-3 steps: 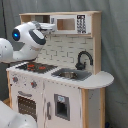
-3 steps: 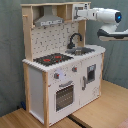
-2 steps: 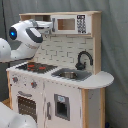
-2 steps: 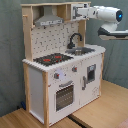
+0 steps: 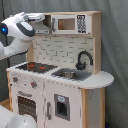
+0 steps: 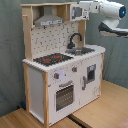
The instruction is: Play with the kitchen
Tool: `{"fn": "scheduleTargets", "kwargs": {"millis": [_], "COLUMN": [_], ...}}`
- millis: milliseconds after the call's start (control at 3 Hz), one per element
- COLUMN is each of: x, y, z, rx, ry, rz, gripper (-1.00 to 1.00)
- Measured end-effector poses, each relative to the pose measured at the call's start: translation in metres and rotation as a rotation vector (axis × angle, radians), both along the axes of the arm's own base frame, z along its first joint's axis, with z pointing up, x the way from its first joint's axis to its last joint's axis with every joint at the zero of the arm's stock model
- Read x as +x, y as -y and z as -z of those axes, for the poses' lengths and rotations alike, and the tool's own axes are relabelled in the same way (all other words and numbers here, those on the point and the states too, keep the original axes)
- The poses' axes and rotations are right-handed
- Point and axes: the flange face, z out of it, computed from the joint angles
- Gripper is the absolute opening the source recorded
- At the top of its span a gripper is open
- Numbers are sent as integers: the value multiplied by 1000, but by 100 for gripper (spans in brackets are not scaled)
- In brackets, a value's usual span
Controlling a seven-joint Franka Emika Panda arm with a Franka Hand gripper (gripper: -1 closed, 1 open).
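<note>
The kitchen [image 5: 60, 75] stands upright mid-scene against a grey curtain [image 6: 10, 50], hob [image 6: 52, 59] and sink [image 5: 70, 75] clear. Up top, the gripper [image 6: 80, 11] is in front of the kitchen, moving up; jaw state — cannot tell

The kitchen [image 6: 62, 70] stands on a wooden floor [image 6: 100, 112].
</note>
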Motion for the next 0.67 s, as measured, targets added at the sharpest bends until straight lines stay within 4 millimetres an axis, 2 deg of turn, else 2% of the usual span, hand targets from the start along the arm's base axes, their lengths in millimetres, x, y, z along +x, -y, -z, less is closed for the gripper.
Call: {"fn": "scheduleTargets", "kwargs": {"millis": [333,667], "x": [-4,-4], "y": [-29,-44], "z": [0,2], "rx": [5,45], "ry": [39,68], "rz": [-7,-3], "gripper": [100,100]}}
